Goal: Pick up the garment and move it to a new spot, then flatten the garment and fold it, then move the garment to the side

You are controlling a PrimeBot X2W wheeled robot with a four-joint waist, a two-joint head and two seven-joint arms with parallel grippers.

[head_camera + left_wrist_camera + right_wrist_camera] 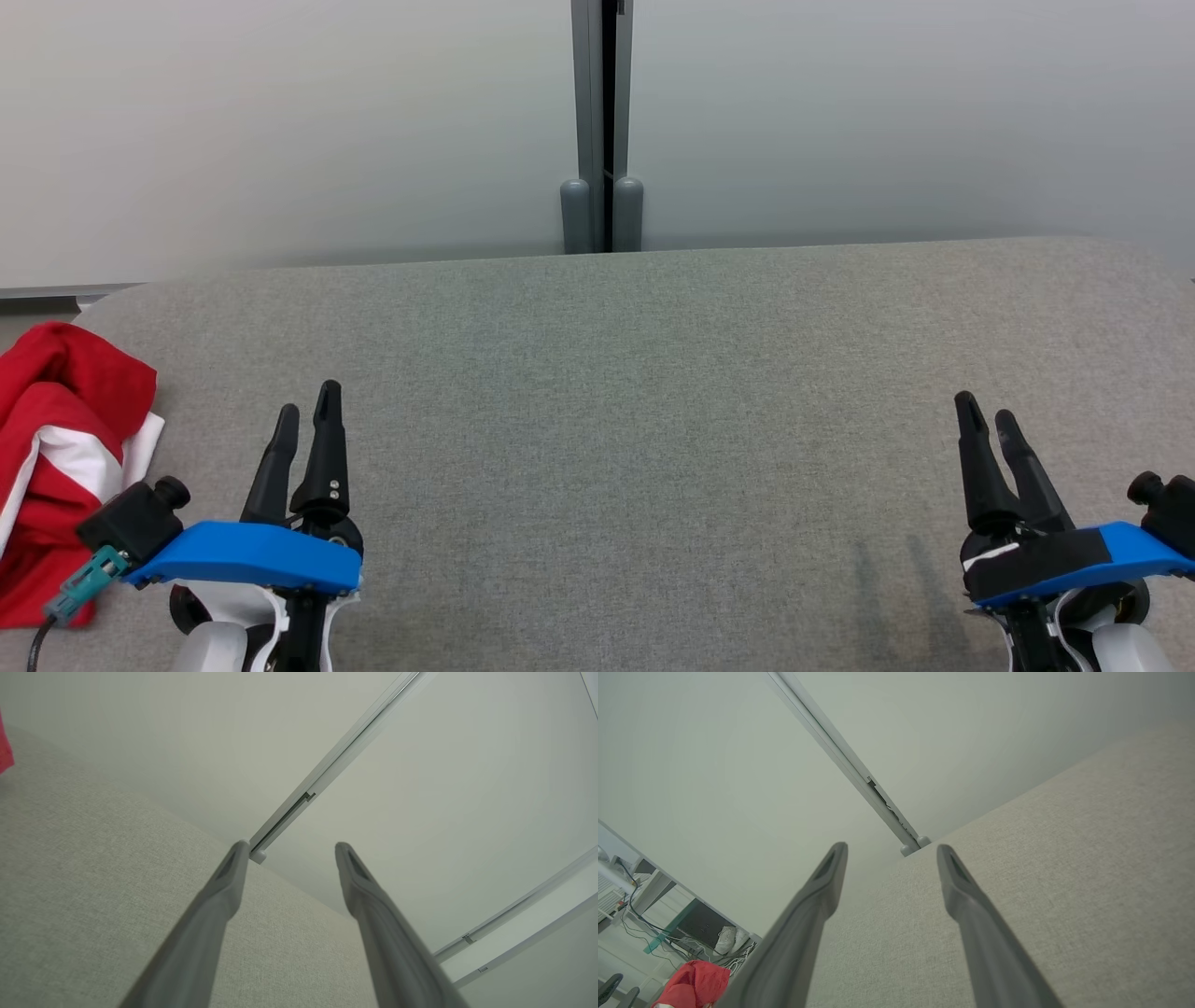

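The garment (65,448) lies bunched in a heap at the far left edge of the desk (635,420), near its rounded corner; whether part of it hangs over the side I cannot tell. It is soft red cloth with white bands, thrown into loose folds and rolled ridges, so no sleeve, hem or collar can be picked out, and it will likely sag and unroll once lifted. That heap sits out on the margin, which is probably why the task begins by carrying it to a new spot: the broad middle of the desk offers the room needed to spread it flat. The left end effector (309,399) hovers just beside the heap on its inner side, apart from the cloth, its two long dark tapered fingers spread and gripping nothing, pointing away from the robot over the desk. The right end effector (985,406) hangs well apart at the opposite side, likewise spread wide and empty. Both look like a ready pose, with the pickup not yet begun. Each wrist carries a smooth blue bracket (252,555) of hard plastic. The desk top is covered in a grey, finely woven, matte fabric, flat and even. Behind it stand smooth pale partition panels (280,121) joined by a narrow grey post (602,121).
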